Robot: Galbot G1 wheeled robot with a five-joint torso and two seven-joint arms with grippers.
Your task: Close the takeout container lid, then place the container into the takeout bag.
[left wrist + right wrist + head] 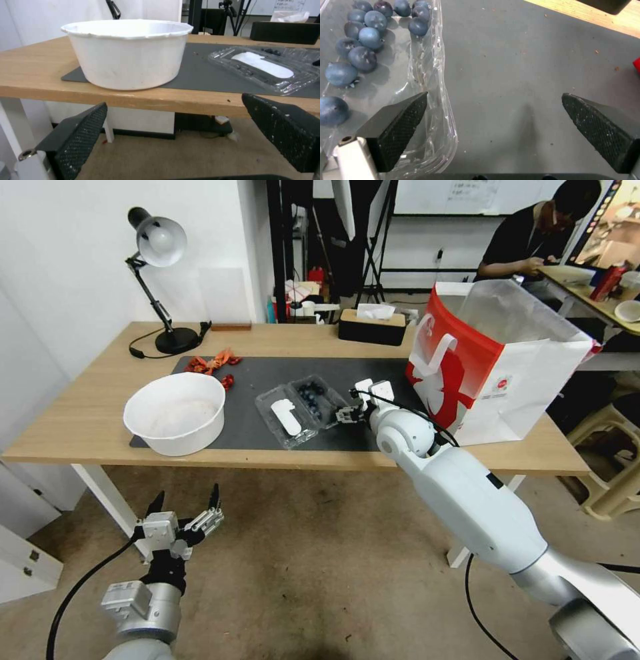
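Observation:
The takeout container (313, 395) lies open on the dark mat, blueberries (363, 37) in its right half. Its lid (285, 417) lies flat to the left, white label up, and the lid (263, 65) shows again in the left wrist view. My right gripper (344, 413) is open at the container's right edge. One of its fingers (398, 125) is over the clear rim (436, 82) and the other stands over bare mat. The takeout bag (493, 360) stands open at the table's right end. My left gripper (187, 508) hangs open below the table's front edge, holding nothing.
A big white bowl (175, 412) sits at the mat's left end. A desk lamp (160, 280), red scraps (213, 363) and a black tissue box (371, 325) stand along the back. A person sits behind the bag. The floor lies below the table's front edge (150, 98).

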